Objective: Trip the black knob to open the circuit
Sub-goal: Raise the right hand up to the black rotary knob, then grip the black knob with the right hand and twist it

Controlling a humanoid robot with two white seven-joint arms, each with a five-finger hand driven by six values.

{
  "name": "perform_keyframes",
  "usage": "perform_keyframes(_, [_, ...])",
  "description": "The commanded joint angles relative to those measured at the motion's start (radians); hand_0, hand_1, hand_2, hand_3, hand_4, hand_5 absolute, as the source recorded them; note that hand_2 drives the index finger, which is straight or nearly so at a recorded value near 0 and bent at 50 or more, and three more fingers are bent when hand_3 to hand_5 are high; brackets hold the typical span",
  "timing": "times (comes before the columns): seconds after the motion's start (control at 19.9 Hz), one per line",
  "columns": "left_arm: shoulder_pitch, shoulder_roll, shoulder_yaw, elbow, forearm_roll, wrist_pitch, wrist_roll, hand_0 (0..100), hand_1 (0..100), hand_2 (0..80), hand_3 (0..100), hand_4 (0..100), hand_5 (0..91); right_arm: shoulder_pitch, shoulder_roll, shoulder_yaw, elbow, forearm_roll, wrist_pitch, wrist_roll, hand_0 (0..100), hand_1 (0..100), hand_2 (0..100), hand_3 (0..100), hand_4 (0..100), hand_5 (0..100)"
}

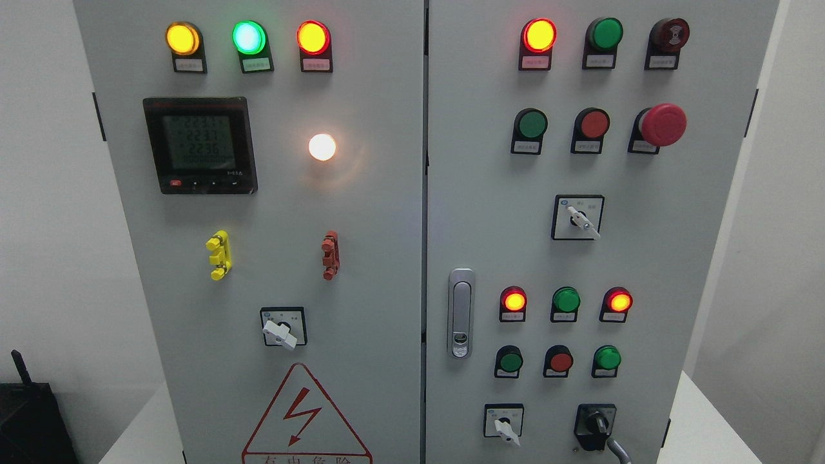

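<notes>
At the bottom edge, a grey curved tip (617, 449) is seen just below the black rotary knob (595, 425) at the lower right of the grey metal control cabinet (387, 258); what it belongs to cannot be told. A white-handled selector switch (504, 428) is mounted to the knob's left. Higher up, a red mushroom-head stop button (662, 124) and a black digital meter (200, 145) are shown.
</notes>
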Motion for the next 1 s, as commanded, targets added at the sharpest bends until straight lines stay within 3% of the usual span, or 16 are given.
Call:
perform_keyframes(0.0, [0.0, 0.0, 0.001, -0.016, 0.0, 0.0, 0.001, 12, 39, 0.0, 0, 0, 0.0, 0.002, -0.028, 0.016, 0.001, 0.001, -0.001, 0.001, 0, 0, 1, 100, 100, 100])
perform_keyframes(0.95, [0.0, 0.0, -0.001, -0.016, 0.0, 0.0, 0.001, 12, 39, 0.0, 0, 0, 0.0, -0.001, -0.027, 0.04, -0.004, 0.001, 0.0, 0.018, 0, 0, 2, 100, 100, 100])
